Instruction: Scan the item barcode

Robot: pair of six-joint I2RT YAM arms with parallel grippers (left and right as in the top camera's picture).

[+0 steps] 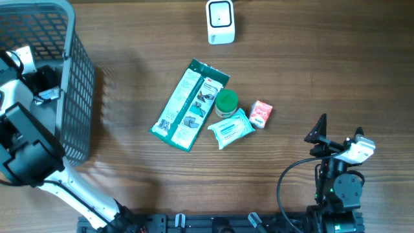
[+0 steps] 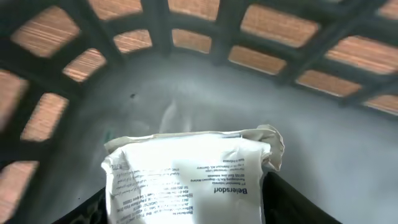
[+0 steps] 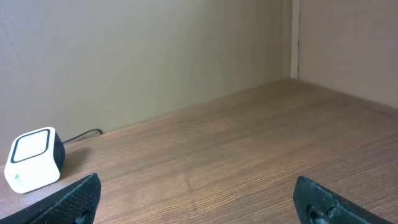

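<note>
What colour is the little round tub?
The little round tub is green, clearest in the overhead view.

left tool (image 2: 186, 202): partly spread, grip unclear | right arm (image 1: 337, 184): folded | right tool (image 3: 196, 190): spread wide

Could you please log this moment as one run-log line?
left gripper: inside basket, fingers either side of white packet, grip unclear | right gripper: open, empty | scanner: nothing over it
</note>
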